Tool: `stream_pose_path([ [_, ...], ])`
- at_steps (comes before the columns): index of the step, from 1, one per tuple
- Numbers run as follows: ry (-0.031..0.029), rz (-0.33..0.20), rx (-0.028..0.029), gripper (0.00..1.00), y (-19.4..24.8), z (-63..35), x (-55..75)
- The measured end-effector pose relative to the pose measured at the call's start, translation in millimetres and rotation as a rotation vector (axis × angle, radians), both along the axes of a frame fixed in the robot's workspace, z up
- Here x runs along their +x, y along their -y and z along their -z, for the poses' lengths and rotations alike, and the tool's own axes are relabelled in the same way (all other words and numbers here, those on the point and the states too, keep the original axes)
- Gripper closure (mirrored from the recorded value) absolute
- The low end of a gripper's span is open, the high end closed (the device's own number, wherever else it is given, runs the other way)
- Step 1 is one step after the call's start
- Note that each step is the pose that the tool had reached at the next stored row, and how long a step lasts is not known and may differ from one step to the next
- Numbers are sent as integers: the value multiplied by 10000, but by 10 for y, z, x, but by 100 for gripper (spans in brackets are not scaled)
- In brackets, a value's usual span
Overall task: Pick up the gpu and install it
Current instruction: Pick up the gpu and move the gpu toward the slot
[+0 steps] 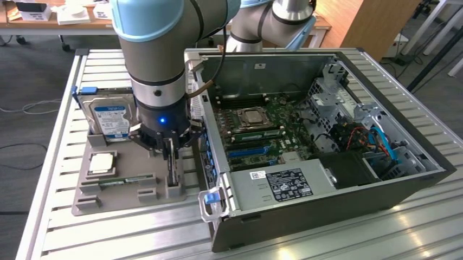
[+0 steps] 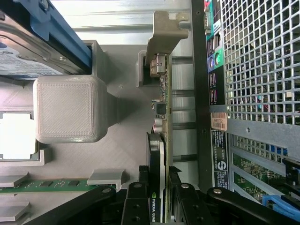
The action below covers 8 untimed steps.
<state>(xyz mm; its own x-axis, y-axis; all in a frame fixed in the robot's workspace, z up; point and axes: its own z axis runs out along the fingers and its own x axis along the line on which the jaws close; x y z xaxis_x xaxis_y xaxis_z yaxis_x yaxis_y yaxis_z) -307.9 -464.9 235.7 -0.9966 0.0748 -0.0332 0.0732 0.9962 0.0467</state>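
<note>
The claw point(image 2: 160, 188) is clenched on the graphics card point(image 2: 162, 117). In the wrist view one finger point(image 2: 136, 190) presses the black cooler side and the other sits against the bare back of the board.

The card stands on edge in its slot in the grey tray point(image 1: 108, 203), which lies on the bench point(image 1: 108, 241) just beside the computer case point(image 1: 326, 219), on the side of the case's rear grille and ports. Its metal end bracket point(image 2: 161, 33) points away from the claw, and the card runs parallel to that rear wall, close to it but apart.

By my reading this is the pick-up step: the grip is made, but the card is not yet lifted, since its lower edge sits in the tray's holders.

Freeing it would call for a straight pull along the slot with no twist, because the tray posts flank the card and the case wall is so near.

The arm stands upright beside the case, its wrist aimed straight down over the tray.
</note>
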Motion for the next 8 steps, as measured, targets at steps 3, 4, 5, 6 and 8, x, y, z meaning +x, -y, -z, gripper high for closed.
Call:
stream_pose_path([
  [3, 0, 1, 0, 73, 0, 0, 0],
  [4, 0, 0, 0, 73, 0, 0, -1],
  [5, 0, 0, 0, 73, 0, 1, -1],
  [6, 0, 0, 0, 73, 0, 1, -1],
  [8, 0, 0, 0, 73, 0, 1, -1],
])
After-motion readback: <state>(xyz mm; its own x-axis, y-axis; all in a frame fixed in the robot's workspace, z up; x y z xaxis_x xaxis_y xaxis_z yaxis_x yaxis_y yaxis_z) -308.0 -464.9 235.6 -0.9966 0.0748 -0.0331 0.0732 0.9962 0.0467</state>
